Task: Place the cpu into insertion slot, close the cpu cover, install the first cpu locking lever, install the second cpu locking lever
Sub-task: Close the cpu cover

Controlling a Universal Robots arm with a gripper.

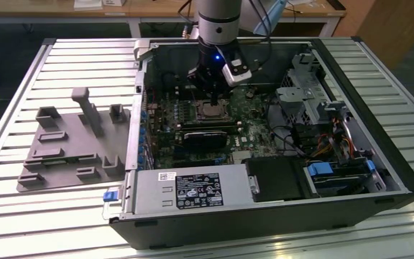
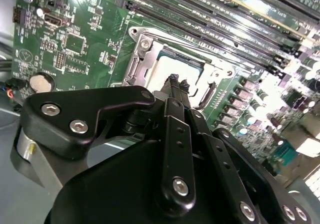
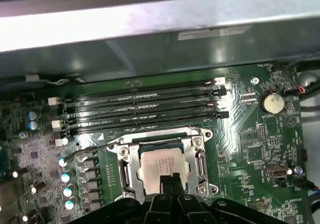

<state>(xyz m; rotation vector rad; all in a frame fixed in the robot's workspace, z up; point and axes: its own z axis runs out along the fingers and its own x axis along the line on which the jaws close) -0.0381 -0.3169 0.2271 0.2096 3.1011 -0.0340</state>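
Fingertips of the gripper (image 3: 171, 178) sit pressed together, clenched on nothing we can see, just above the cpu (image 3: 159, 160); the cpu lies flat in the insertion slot (image 3: 161, 144) on the green circuit board (image 3: 250, 149); we see the cpu cover (image 3: 129, 170) lying down around it, its window framing the pale metal top; a thin wire lever (image 3: 95, 148) juts out beside the socket; in the exterior view the arm (image 1: 218, 21) reaches down into the open computer case (image 1: 264, 226).

Power supply label (image 1: 198, 192) print illegible
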